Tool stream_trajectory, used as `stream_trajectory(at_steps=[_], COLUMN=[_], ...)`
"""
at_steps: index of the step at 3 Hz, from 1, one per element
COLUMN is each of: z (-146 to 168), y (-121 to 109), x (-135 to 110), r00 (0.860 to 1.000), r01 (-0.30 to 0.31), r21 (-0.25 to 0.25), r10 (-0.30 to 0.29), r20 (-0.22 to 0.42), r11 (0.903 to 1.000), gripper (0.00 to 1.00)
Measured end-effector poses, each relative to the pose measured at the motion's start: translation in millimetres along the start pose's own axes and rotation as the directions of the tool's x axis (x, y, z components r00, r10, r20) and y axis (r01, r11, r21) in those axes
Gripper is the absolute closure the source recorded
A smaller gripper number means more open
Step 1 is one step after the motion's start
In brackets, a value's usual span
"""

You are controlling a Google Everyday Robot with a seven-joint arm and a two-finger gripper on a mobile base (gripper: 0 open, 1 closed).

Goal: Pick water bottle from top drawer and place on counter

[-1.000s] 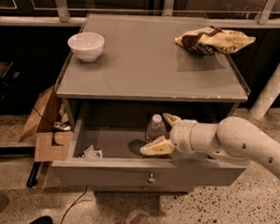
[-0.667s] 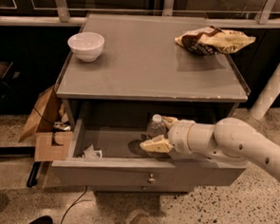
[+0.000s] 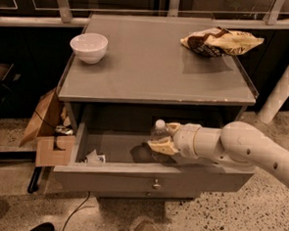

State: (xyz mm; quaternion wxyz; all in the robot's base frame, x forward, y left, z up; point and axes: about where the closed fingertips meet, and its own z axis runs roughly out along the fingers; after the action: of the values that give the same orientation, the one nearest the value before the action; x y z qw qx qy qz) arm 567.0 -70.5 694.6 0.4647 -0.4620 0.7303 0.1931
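Obs., camera view:
- You find the top drawer (image 3: 131, 178) pulled open below the counter (image 3: 152, 64), its round knob (image 3: 156, 185) at the centre of the front panel.
- The water bottle (image 3: 157, 132) is inside the drawer, right of centre, towards the front.
- Bottle orientation: upright. The long axis is vertical with perhaps a slight lean, and the white cap points up towards the counter's front edge. The base is hidden behind the gripper.
- The gripper (image 3: 163, 137) reaches into the drawer from the right of the frame on the white arm (image 3: 250, 151), at the level of the bottle body.
- Gripper state: it is still closing around the bottle. You see one tan finger on the far side near the neck. The other finger (image 3: 158, 147) is on the near side, lower down, and both are closing in on the plastic.
- You cannot tell whether the bottle's base touches the drawer floor.
- A small crumpled white scrap (image 3: 95, 157) lies in the drawer at lower left, well apart from the bottle.
- On the counter, a white bowl (image 3: 89, 47) sits at upper left and a crinkled snack bag (image 3: 220, 42) at upper right.
- An open cardboard box (image 3: 48, 131) sits on the floor beside the cabinet, at the left of the frame.
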Motion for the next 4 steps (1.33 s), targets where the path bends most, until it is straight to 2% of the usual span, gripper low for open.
stream_trajectory(at_steps=[1,2,3,4], z=[0,-13,-40,-64], y=[0,4,9,5], x=[0,-15,-60,-109], r00=[1.0,1.0,0.997,0.994], r01=[0.0,-0.026,-0.071,-0.106], r21=[0.0,-0.021,-0.073,-0.084], r10=[0.0,0.026,0.071,0.107], r20=[0.0,-0.001,0.0,0.009], r11=[1.0,0.9994,0.9948,0.9908], gripper=[0.99,1.0,1.0,1.0])
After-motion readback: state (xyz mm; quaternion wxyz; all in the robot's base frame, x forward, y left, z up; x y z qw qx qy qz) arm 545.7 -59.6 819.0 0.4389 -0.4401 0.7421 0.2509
